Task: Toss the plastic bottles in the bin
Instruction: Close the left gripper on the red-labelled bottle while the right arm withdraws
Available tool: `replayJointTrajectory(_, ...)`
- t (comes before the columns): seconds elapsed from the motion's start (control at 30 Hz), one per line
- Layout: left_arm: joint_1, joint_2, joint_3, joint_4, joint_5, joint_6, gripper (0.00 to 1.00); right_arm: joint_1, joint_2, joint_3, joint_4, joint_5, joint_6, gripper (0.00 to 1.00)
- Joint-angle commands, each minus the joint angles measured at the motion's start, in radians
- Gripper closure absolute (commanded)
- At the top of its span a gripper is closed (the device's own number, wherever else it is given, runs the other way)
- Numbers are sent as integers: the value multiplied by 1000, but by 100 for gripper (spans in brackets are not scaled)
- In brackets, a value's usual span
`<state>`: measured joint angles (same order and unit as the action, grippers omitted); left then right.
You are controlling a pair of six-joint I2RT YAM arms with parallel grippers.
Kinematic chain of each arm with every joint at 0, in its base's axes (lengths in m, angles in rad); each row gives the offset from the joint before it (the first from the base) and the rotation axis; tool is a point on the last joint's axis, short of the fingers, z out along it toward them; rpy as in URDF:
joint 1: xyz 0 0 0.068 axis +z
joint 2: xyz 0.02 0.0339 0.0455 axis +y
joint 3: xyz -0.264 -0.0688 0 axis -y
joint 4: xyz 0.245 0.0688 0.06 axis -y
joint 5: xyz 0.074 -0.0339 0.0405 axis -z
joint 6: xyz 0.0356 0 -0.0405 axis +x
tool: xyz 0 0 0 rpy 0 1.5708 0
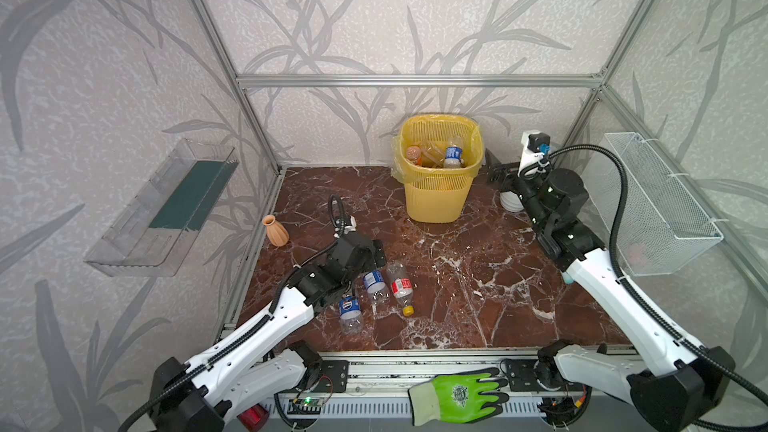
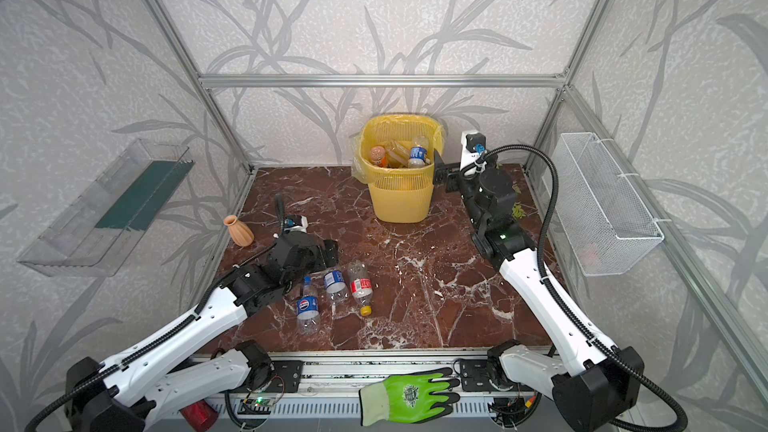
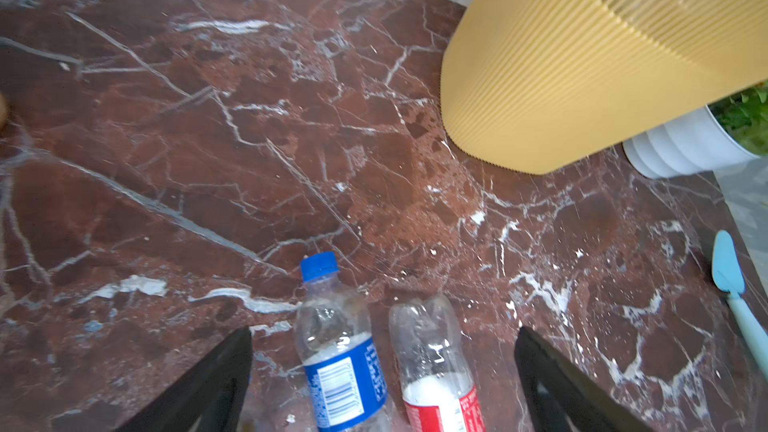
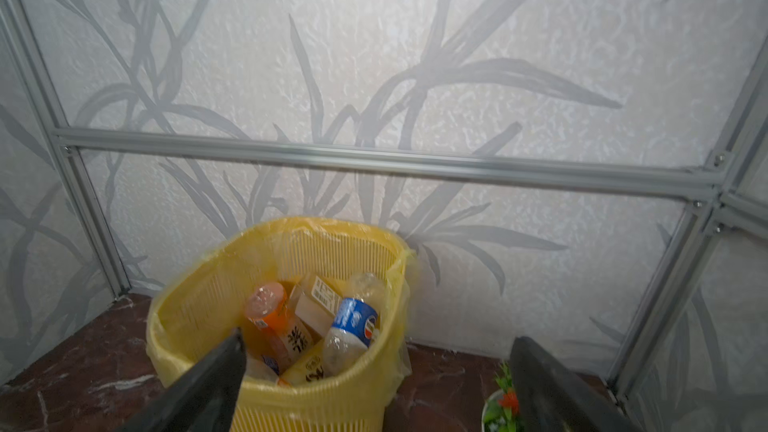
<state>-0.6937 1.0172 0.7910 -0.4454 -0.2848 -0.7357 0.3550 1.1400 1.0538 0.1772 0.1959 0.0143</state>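
Now the left gripper [image 3: 384, 330], jaws apart, hangs by a blue-label bottle [image 3: 338, 371] and a red-label bottle [image 3: 436, 367] lying toward the marble surface's [image 1: 478, 284] front-left corner. The right gripper [image 4: 377, 334], jaws apart and empty, faces the yellow bin [image 1: 434, 201] at the rear edge, with several bottles [image 4: 353, 322] inside.
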Motion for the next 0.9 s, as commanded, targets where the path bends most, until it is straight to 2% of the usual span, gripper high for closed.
replayJointTrajectory(0.0, -41, 62, 45, 7, 56, -42, 3, -35, -63, -118, -93, 35, 101, 1)
replayJointTrajectory(0.17, -84, 167, 80, 12, 116, -87, 5, -86, -201, -327, -160, 83, 215, 1)
replayJointTrajectory(0.33, -108, 262, 123, -4, 180, -107, 5, -149, -311, -436, -213, 82, 311, 1)
replayJointTrajectory(0.63, -118, 404, 181, -38, 247, -142, 8, -177, -353, -456, -252, 82, 332, 1)
replayJointTrajectory(0.87, -120, 462, 196, -62, 255, -171, 12, -189, -350, -465, -245, 71, 351, 1)
